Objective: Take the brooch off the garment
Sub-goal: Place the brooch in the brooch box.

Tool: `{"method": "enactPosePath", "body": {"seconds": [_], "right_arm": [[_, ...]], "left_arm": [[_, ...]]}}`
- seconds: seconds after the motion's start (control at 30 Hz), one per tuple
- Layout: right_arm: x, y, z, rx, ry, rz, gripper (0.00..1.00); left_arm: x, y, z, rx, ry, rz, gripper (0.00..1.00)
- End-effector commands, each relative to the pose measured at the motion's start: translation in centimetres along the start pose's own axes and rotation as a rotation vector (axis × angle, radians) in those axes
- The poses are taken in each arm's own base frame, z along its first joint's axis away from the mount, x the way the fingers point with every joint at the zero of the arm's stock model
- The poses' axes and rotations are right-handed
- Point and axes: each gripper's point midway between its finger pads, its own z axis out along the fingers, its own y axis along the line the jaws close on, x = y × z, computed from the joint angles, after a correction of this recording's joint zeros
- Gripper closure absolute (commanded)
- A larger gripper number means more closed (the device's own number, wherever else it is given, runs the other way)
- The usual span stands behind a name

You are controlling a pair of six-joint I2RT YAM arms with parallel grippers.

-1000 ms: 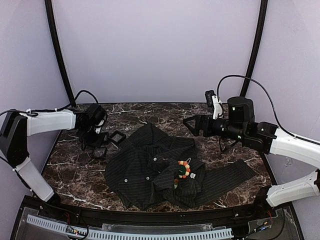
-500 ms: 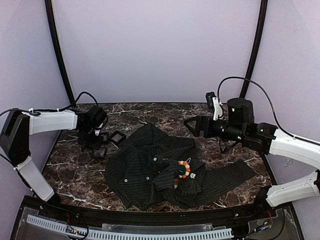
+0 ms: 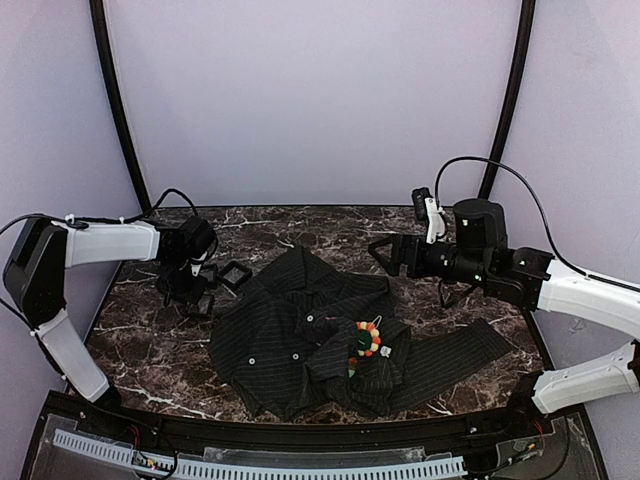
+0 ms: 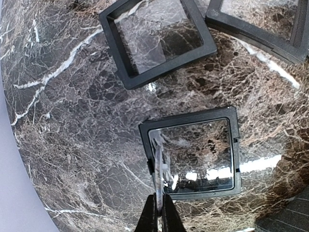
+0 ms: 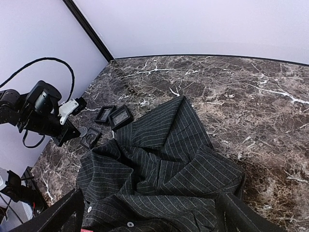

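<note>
Hanging the left gripper [image 4: 159, 209] low over the left side of the marble table [image 3: 330, 225], with the jaws pinched fully together. Pointing its tips at the near-left corner of a square black box [image 4: 198, 154] with a clear window, though giving no way of judging contact. Showing a second box [image 4: 157, 41] and a third box [image 4: 260, 21] lying just beyond, touching each other but apart from the first. Showing the dark pinstriped garment [image 3: 290, 340] sprawling rumpled across the middle of the table, just right of the boxes. Displaying the brooch [image 3: 367, 338], a spot of orange, red and white, sitting on the garment's right-hand folds toward the near edge, well apart from both grippers. Hovering the right gripper [image 3: 380, 252] above the garment's far right edge, aiming leftward across the cloth with the jaws spread wide and gripping nothing.
</note>
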Motion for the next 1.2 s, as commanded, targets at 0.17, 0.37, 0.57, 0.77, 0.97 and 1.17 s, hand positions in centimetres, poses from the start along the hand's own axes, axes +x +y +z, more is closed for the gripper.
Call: {"method": "enactPosePath", "body": {"seconds": [0.17,0.37,0.57,0.77,0.97,1.17], "right_arm": [[0.0,-0.2,-0.1,-0.001,-0.001,0.013,0.06],[0.0,-0.2,-0.1,0.001,0.000,0.015,0.06],[0.1,-0.3,0.0,-0.001,0.001,0.019,0.06],[0.2,-0.2,0.0,-0.002,0.003,0.016,0.06],[0.2,-0.5,-0.1,0.011,0.004,0.013,0.06],[0.1,-0.5,-1.8,0.031,0.046,-0.023,0.06]], "left_arm": [[0.4,-0.3,0.5,0.018,0.039,0.015,0.97],[0.5,-0.4,0.7,0.019,0.049,0.022,0.92],[0.2,-1.2,0.5,0.062,0.039,0.019,0.82],[-0.5,-2.8,0.1,0.157,0.015,0.009,0.77],[-0.8,-3.6,-0.5,0.214,-0.004,0.000,0.65],[-2.3,-3.1,-3.1,0.235,-0.123,-0.025,0.47]]}}
